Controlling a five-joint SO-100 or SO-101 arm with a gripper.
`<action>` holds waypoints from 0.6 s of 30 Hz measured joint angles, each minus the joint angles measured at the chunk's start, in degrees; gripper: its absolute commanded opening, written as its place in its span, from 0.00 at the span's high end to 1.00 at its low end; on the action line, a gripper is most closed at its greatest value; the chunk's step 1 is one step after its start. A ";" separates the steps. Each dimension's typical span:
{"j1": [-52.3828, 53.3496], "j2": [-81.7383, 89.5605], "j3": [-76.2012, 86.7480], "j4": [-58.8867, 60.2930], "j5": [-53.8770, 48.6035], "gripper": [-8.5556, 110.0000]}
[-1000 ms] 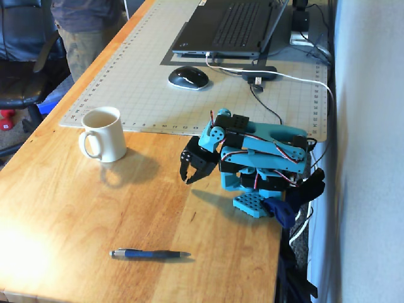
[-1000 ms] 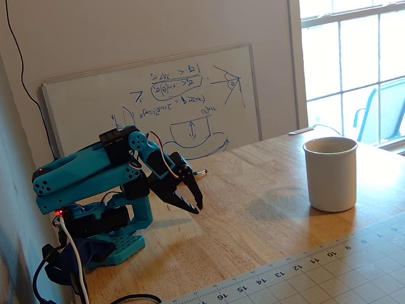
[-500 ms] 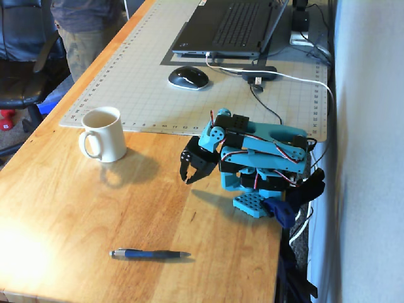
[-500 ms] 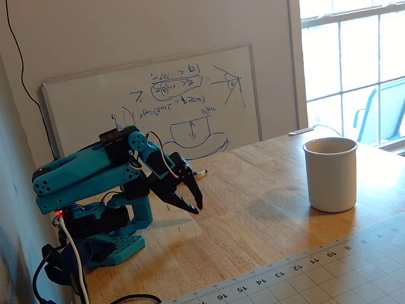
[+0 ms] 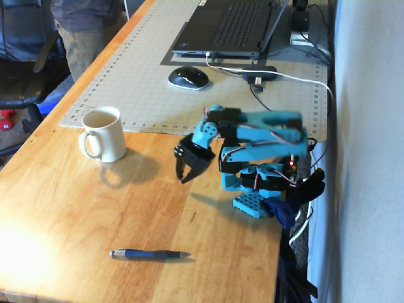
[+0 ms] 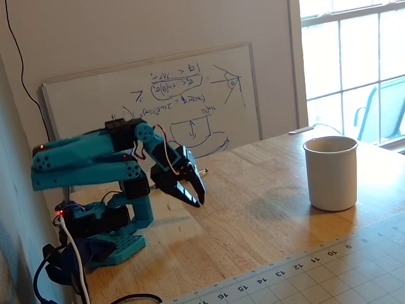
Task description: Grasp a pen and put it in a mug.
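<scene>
A blue and silver pen (image 5: 149, 254) lies flat on the wooden table near its front edge in a fixed view. A white mug (image 5: 103, 134) stands upright and empty on the wood at the left; it also shows at the right in the other fixed view (image 6: 331, 172). The teal arm is folded low over its base. My black gripper (image 5: 184, 178) hangs tips-down above the table, between mug and pen, well apart from both. Its jaws look shut and empty, as they do in the other fixed view (image 6: 196, 200). There the gripper hides most of the pen.
A grey cutting mat (image 5: 145, 76) lies behind the mug with a black mouse (image 5: 188, 77) and a laptop (image 5: 230, 28) on it. A whiteboard (image 6: 190, 101) leans on the wall. The arm's base (image 5: 255, 202) is clamped at the table's right edge. A person stands at the top left.
</scene>
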State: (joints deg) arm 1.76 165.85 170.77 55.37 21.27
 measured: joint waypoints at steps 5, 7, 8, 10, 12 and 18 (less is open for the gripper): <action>-6.06 -15.56 -11.34 -6.68 20.83 0.87; -8.53 -20.65 -15.82 -8.96 29.71 0.83; -9.67 -23.12 -17.93 -9.93 34.01 0.82; -12.13 -28.21 -21.80 -11.43 42.45 0.78; -14.59 -33.31 -25.58 -12.22 50.80 0.75; -21.97 -43.86 -33.75 -12.39 71.98 0.68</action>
State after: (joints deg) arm -20.21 121.99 137.02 42.98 93.25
